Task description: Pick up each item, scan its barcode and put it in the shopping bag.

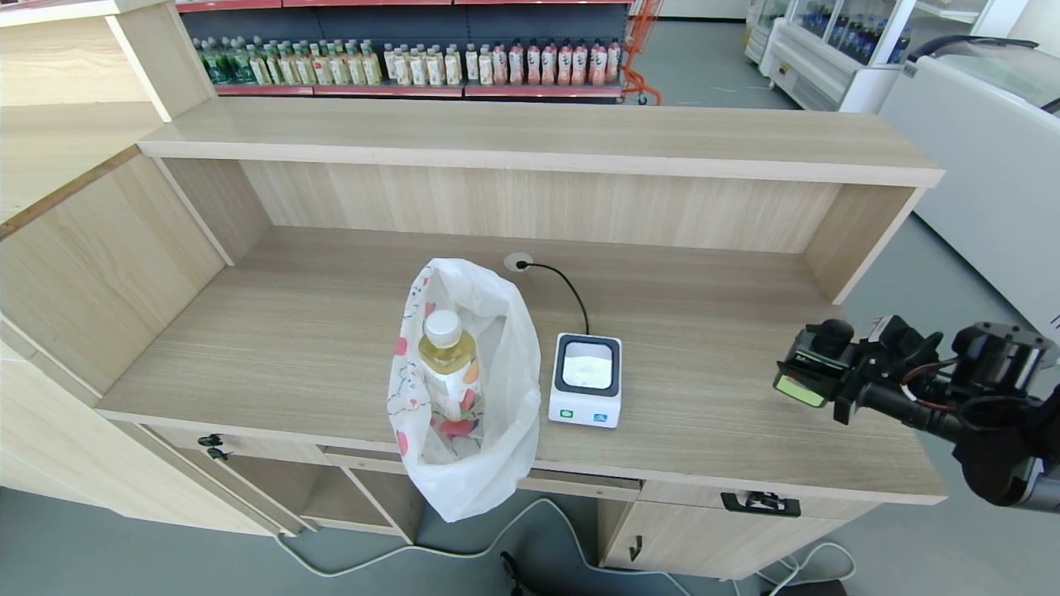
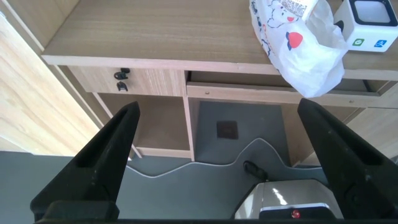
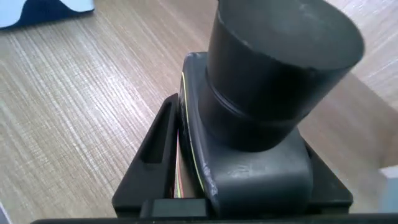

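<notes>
A white shopping bag (image 1: 515, 372) stands open at the counter's front edge, with a yellow-drink bottle (image 1: 447, 364) upright inside. To its right sits the white barcode scanner (image 1: 586, 379). My right gripper (image 1: 807, 377) hovers over the counter's right end, shut on a dark item (image 1: 802, 389) with a green-yellow edge. In the right wrist view that dark item (image 3: 249, 174) with a black round cap sits between the black fingers (image 3: 155, 140). My left gripper (image 2: 211, 155) hangs open, with nothing in it, below and in front of the counter, with the bag (image 2: 305, 59) and scanner (image 2: 367, 18) beyond.
The wooden counter (image 1: 704, 331) has a raised back wall and side walls. A black cable (image 1: 571, 290) runs from the scanner to a hole at the back. Drawers with black handles (image 1: 760, 502) line the front. Bare wood lies left of the bag and right of the scanner.
</notes>
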Available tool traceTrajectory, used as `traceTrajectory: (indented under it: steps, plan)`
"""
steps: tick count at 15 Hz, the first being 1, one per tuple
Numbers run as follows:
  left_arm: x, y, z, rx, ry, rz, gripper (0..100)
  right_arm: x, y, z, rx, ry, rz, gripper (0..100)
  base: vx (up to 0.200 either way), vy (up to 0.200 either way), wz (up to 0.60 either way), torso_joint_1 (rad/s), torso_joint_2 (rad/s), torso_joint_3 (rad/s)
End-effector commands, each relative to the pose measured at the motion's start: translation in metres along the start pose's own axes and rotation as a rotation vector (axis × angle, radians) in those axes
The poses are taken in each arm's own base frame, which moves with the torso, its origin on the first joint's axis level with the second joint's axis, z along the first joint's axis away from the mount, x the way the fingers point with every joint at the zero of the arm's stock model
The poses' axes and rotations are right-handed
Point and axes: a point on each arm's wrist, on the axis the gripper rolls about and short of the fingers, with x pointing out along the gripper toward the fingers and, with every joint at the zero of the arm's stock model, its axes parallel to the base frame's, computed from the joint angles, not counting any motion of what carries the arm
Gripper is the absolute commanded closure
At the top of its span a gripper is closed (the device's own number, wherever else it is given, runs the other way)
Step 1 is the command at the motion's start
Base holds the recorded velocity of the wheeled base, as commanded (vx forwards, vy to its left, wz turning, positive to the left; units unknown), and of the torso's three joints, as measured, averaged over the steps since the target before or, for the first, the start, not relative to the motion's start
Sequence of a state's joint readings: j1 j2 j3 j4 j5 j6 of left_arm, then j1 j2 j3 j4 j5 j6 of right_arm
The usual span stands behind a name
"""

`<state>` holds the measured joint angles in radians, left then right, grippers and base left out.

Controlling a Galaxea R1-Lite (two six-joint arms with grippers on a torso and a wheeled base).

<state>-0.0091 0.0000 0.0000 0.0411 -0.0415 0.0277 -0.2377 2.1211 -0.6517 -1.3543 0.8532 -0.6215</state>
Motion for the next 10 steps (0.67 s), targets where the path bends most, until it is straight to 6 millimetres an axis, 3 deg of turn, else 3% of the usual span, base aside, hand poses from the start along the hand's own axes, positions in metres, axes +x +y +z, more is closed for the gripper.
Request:
traceTrajectory:
  steps: [1, 3, 5, 7, 10]
  plan:
    - [0.0, 0.0, 0.0, 0.0, 0.002, 0.0, 0, -0.068, -0.008, 0.06, -0.176, 0.023, -0.12, 100, 0.0, 0.0, 0.0, 0.0, 0.0, 0.0]
    - [0.0, 0.0, 0.0, 0.0, 0.002, 0.0, 0, -0.102, -0.01, 0.085, -0.403, 0.063, -0.108, 100, 0.0, 0.0, 0.0, 0.0, 0.0, 0.0]
    - [0.0, 0.0, 0.0, 0.0, 0.002, 0.0, 0, -0.111, -0.003, 0.108, -0.564, -0.058, 0.008, 100, 0.0, 0.0, 0.0, 0.0, 0.0, 0.0]
    - [0.0, 0.0, 0.0, 0.0, 0.002, 0.0, 0, -0.09, 0.023, 0.14, -0.836, -0.293, 0.15, 100, 0.0, 0.0, 0.0, 0.0, 0.0, 0.0]
    - [0.0, 0.0, 0.0, 0.0, 0.002, 0.0, 0, -0.046, 0.069, 0.177, -1.05, -0.568, 0.239, 100, 0.0, 0.0, 0.0, 0.0, 0.0, 0.0]
